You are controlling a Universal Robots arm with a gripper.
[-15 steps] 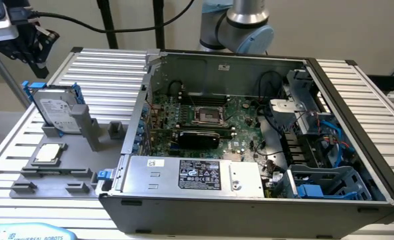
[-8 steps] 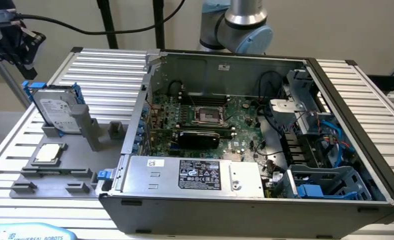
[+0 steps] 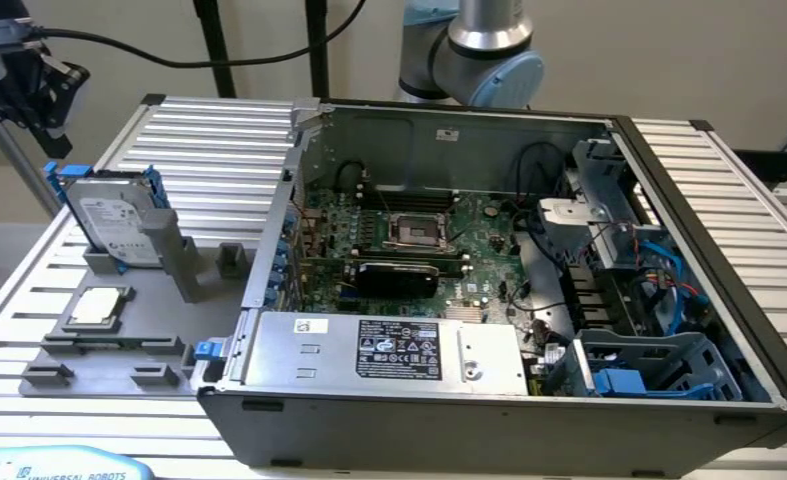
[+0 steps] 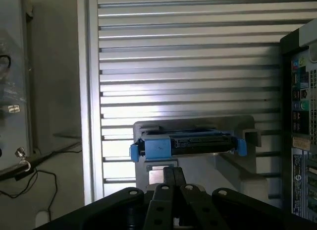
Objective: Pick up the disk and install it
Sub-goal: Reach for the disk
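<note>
Evidently the work stands at the pick-up step, with nothing grasped yet: the disk [image 3: 110,215] sits on edge, leaning a little, in a grey stand [image 3: 169,258] on the slatted surface [image 3: 206,140] at the exterior view's left, outside the open computer case [image 3: 713,190]. In the wrist view the pincer [image 4: 171,170] has its two fingers pressed together and holds nothing; it hangs clear of the disk, whose upper edge and blue carrier tabs lie ahead of the fingertips, roughly in line with them. A small square chip [image 3: 100,305] rests on the same grey fixture, nearer the camera than the disk and apart from it. As I judge it, a grasp from here calls for the fingers to part wide enough to straddle the drive's thin body, then a straight descent centred between the blue tabs, so that the grip lands on the flat faces and not on the plastic. The lean of the disk suggests the wrist should match that tilt, or the drive may bind in the stand when lifted.
</note>
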